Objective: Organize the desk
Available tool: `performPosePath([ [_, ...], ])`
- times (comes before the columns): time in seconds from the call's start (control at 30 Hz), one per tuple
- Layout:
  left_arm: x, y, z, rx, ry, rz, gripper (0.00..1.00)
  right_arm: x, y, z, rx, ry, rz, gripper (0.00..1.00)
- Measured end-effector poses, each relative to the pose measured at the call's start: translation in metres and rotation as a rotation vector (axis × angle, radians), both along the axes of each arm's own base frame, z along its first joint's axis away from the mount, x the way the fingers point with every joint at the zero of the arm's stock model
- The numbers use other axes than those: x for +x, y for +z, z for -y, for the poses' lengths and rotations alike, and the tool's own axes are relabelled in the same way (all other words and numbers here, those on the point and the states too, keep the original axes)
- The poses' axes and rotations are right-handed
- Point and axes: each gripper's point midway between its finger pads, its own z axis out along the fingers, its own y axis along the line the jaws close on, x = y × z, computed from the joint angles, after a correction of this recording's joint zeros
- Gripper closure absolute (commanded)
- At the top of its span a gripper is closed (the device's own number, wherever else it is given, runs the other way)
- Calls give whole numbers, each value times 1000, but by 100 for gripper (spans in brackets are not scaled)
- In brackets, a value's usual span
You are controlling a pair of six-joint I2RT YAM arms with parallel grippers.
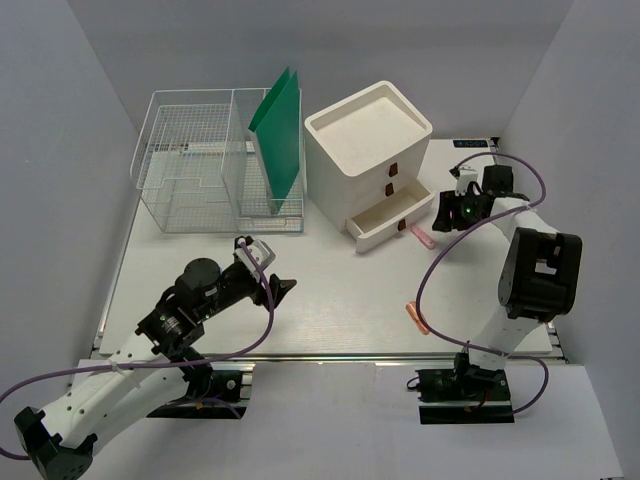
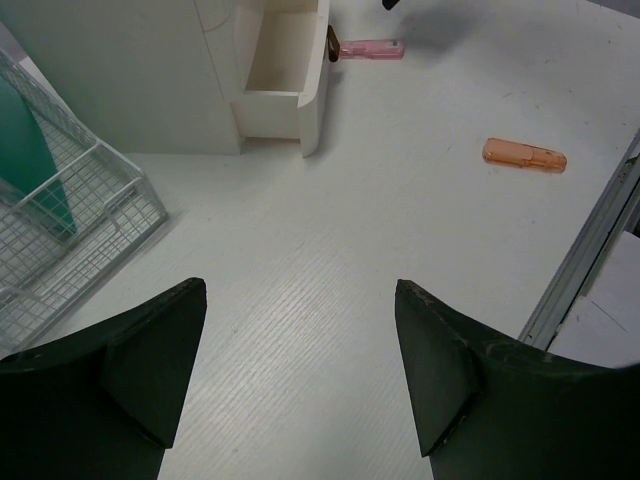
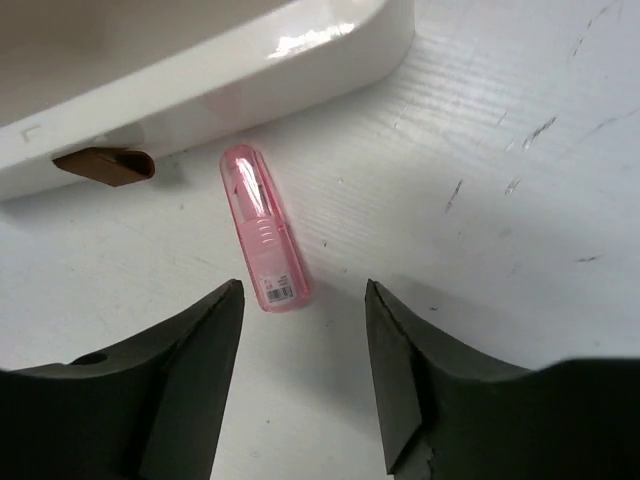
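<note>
The desk spreads under both arms; nearest, at five o'clock by the rail, an orange case lies loose; at eight o'clock the left gripper hovers, jaws wide and empty, seemingly waiting. Farther, at two o'clock, the right gripper hangs jaws apart, holding nothing, aimed at a pink case lying just beside the open drawer, likely its home.

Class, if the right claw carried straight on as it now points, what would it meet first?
Probably the pink translucent plastic case on the white desk, just ahead of the right claw; depth is unclear.
</note>
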Motion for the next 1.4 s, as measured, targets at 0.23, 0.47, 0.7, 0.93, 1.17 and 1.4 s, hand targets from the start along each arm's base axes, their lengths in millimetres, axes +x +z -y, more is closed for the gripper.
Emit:
performPosePath([
  [0.23,0,0,0,-1,0,1,14,3,-1,-6,-62,133,56,11],
  [0.47,0,0,0,0,0,0,15,1,-10,-23,-111,236,63,11],
  [0.7,0,-1,0,2,0,-2,14,0,-17,-32,-161,282,67,16],
  [0.93,0,-1,0,2,0,-2,14,-1,-33,-38,-209,299,37,28],
  [1.17,0,-1,0,2,0,-2,15,-5,-42,-47,-248,317,39,40],
  [1.4,0,1,0,-2,0,2,14,-1,-47,-45,-293,296,68,56],
])
